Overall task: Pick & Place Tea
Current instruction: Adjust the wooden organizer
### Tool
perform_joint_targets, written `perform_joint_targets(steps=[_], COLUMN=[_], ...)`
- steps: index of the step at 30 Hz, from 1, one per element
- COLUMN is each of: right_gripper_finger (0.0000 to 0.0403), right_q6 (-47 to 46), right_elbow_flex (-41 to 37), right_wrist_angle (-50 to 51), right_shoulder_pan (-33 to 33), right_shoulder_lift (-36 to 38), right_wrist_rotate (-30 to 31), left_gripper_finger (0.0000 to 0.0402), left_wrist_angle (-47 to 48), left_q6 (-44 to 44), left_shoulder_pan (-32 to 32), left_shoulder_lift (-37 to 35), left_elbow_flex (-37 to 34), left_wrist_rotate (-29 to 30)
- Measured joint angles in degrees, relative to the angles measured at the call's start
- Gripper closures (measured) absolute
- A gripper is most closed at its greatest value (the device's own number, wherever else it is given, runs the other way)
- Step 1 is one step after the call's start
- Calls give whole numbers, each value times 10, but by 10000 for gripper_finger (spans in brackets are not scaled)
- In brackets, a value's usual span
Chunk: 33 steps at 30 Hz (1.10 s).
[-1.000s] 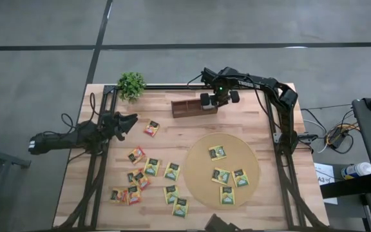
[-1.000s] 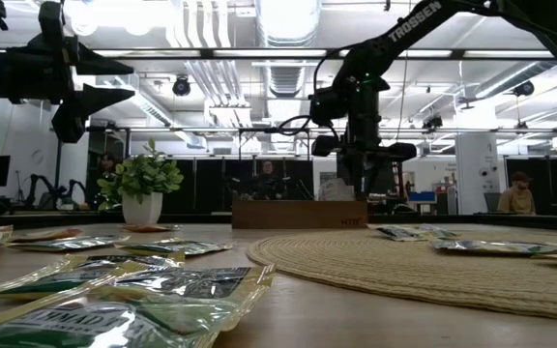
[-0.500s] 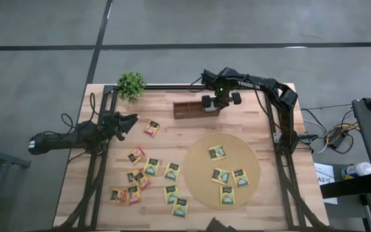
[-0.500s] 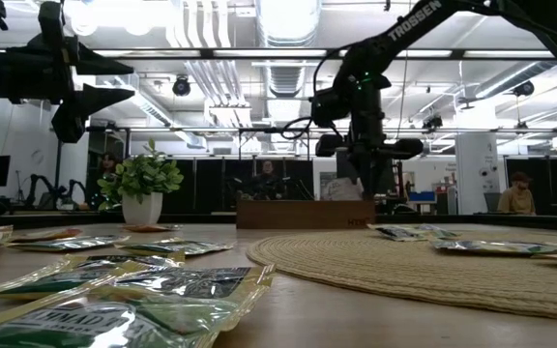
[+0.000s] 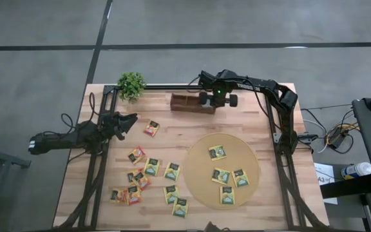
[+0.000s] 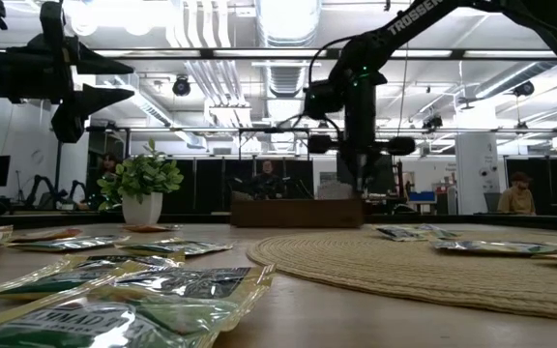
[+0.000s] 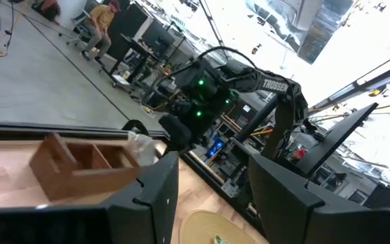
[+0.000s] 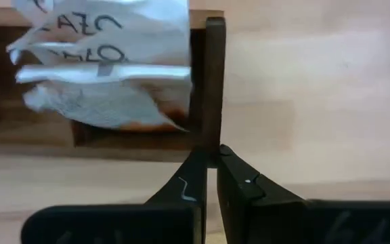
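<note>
A brown wooden tray (image 5: 187, 102) lies near the table's far edge. White tea sachets (image 8: 107, 68) stand in its right-hand slot. My right gripper (image 8: 210, 159) is shut and points down at the tray's right end; it also shows in the low view (image 6: 361, 188). More tea sachets lie flat on the round tan mat (image 5: 223, 169) and on the wood to its left (image 5: 152, 166). At the table's left side my left gripper (image 5: 131, 121) hangs above the wood, open with nothing between its fingers (image 7: 158, 196). My right gripper has its shut fingertips against the tray's near long wall (image 8: 212, 150), at the corner with the right end wall. The fingers come from above, pointing down. The tray rests flat on the table.
A small potted plant (image 5: 131, 84) stands at the far left corner. The black frame rails (image 5: 282, 161) run along the table's left and right sides. People sit in the room beyond the far edge.
My right gripper has rolled about its own axis at the tray's right end and edged toward the far edge. The tray has slid a little toward the far edge and turned slightly on the table.
</note>
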<state>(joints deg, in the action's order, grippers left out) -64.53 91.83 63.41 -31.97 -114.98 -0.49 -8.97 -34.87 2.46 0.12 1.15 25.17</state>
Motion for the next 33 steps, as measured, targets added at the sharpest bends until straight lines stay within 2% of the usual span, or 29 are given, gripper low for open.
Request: perform_joint_targets(steps=[9,25,29,33], right_gripper_finger=[390,388,365,324], right_q6=[93,87,86,79], right_elbow_flex=[-1,-1,-1,-1], right_wrist_angle=[11,17,20,25], right_shoulder_pan=[5,9,9,10], right_shoulder_lift=[-2,-2,-2,-2], right_wrist_rotate=[-9,-10,-9,-8], left_gripper_finger=[228,228,228,228], left_wrist_angle=[-1,-1,-1,-1], left_q6=[-2,1,1,1], left_shoulder_pan=[0,0,0,0], left_shoulder_lift=[0,0,0,0], left_elbow_flex=[0,0,0,0], left_wrist_rotate=[0,0,0,0])
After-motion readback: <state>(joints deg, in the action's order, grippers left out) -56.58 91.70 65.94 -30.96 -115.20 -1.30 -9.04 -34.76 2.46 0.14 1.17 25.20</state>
